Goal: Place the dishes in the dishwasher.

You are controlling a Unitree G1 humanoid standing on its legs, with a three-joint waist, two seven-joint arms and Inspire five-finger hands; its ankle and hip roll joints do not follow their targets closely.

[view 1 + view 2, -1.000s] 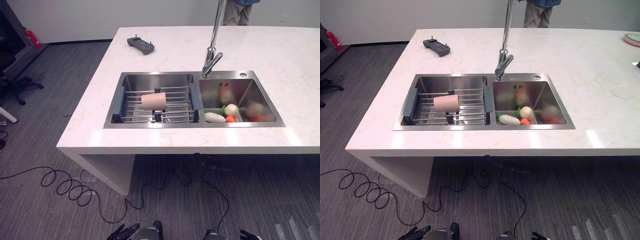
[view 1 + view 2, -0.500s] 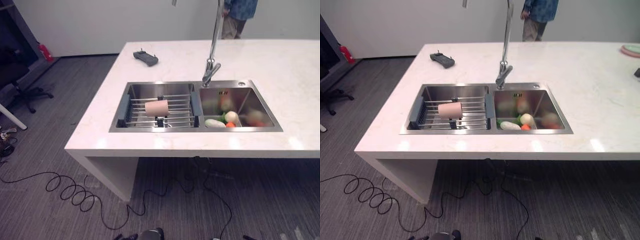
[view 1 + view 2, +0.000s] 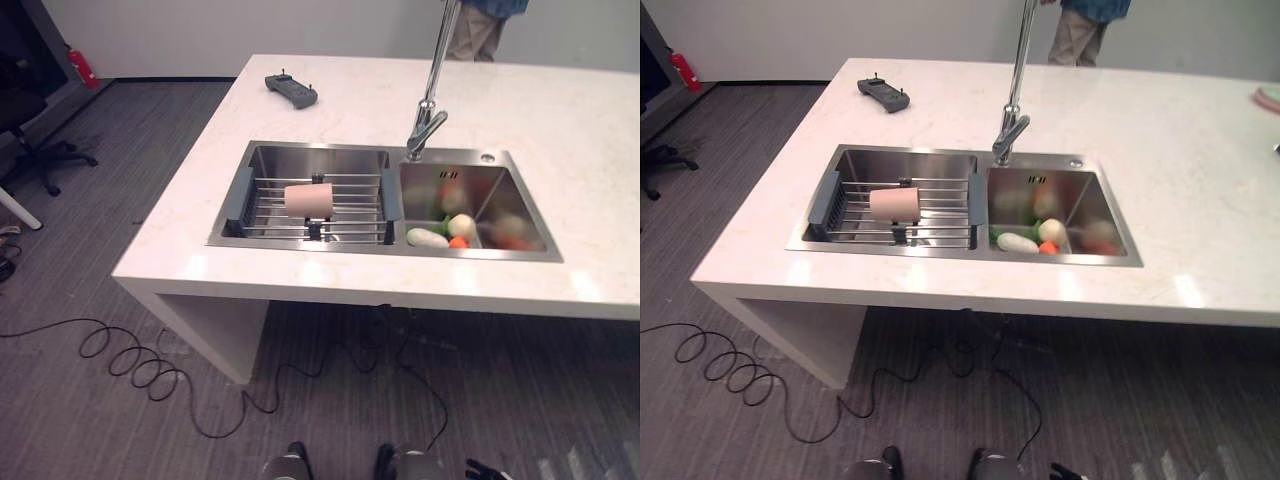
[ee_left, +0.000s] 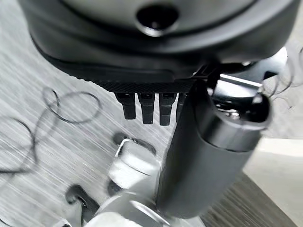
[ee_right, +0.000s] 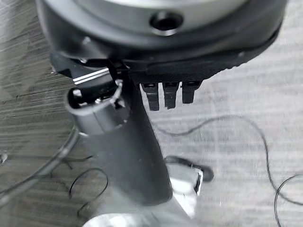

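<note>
Pale marble-look stone countertop [image 3: 560,130] spans the scene, w/ a grey carpeted floor [image 3: 90,250] to its left and on the near side. A stainless steel double-bowl sink [image 3: 385,247] is set into the counter near its near edge.

Left bowl: a metal wire drying rack w/ grey end pieces [image 3: 262,205] spans it left to right. A peach-coloured plastic cup [image 3: 308,200] lies on its side on the rack, approx. at centre, mouth facing right.

Right bowl: several vegetables [image 3: 452,226] grouped at the near-left corner, incl. a white oblong piece, a round pale one and an orange one; items further right in the bowl are too blurred to ID.

A tall chrome tap w/ side lever [image 3: 428,110] stands at the far edge of the sink, between the two bowls. A dark grey handheld controller [image 3: 291,90] lies on the counter, far-left, well apart from the sink. A person in beige trousers [image 3: 1078,36] stands on the far side of the counter. A red extinguisher [image 3: 81,68] stands by the far-left wall, w/ a black office chair [image 3: 40,150] on the carpet nearer than it.

Left hand [image 4: 156,104]: hangs low over the carpet; fingers straight, thumb extended, holding nothing. Right hand [image 5: 168,92]: same posn over the carpet; fingers straight, nothing held. Both hands are well apart from the cup.
</note>
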